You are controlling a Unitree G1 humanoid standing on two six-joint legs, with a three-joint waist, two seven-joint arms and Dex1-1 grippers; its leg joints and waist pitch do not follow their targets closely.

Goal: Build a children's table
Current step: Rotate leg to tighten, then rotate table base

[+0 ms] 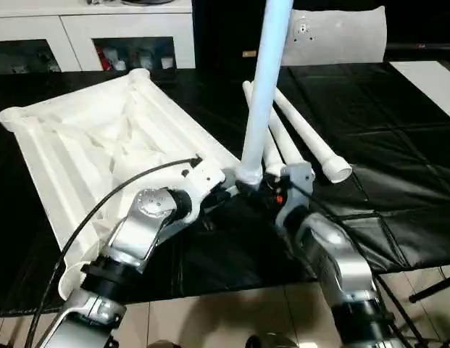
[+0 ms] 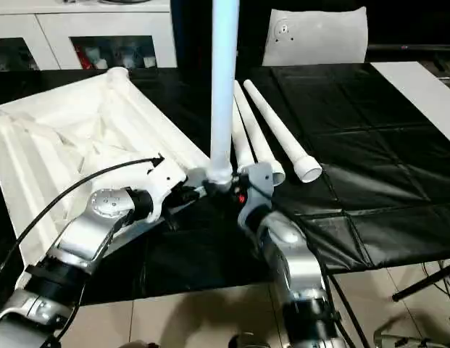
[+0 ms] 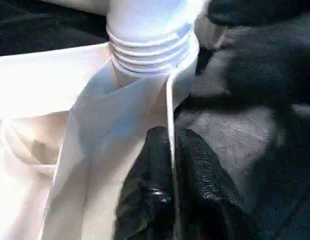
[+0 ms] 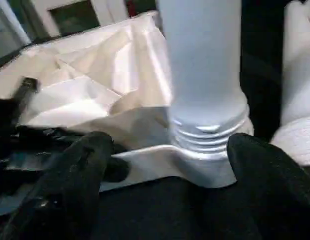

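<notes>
Leg stands upright in the top's corner socket — left hand pinches the rim to steady it, right hand spread wide, holding nothing.

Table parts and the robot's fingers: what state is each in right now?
Tabletop: upside down, ribs up.
Standing leg: upright in corner socket, threads still showing.
Spare legs: three lying on black mat.
Left fingers: pinching the tabletop's rim.
Right fingers: spread either side of the leg's base.

one white tabletop, one leg standing upright, three legs lying to its right, two grippers, one cabinet far left.
</notes>
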